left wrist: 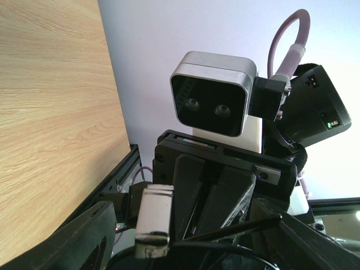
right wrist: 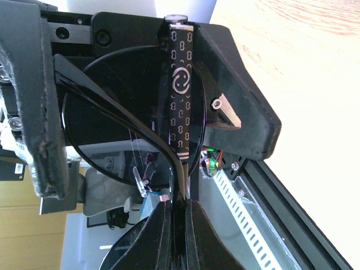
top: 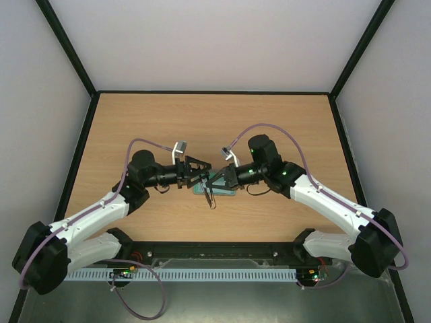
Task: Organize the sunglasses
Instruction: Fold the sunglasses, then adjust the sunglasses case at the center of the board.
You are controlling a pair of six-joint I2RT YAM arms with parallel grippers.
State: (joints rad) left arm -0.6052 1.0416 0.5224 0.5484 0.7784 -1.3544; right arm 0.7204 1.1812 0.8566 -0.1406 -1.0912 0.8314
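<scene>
The sunglasses point(top: 210, 188) hang above the table's middle between both grippers, their thin temple arms pointing down. My right gripper point(top: 215, 180) is shut on the temple arms. In the right wrist view the closed fingertips point(right wrist: 160, 225) pinch the black arms below a round dark lens point(right wrist: 112, 112), beside a patterned temple point(right wrist: 180, 84). My left gripper point(top: 200, 172) is open, with one finger point(right wrist: 28, 112) on each side of the lens. In the left wrist view a thin black temple arm point(left wrist: 242, 228) crosses between its spread jaws, in front of the right gripper point(left wrist: 208, 191).
A teal-green piece of the case point(top: 227, 192) lies on the wooden table point(top: 202, 121) just under the grippers. Black rails edge the table on the left, the right and at the back. The grey slotted rail point(right wrist: 247, 225) runs along the near edge.
</scene>
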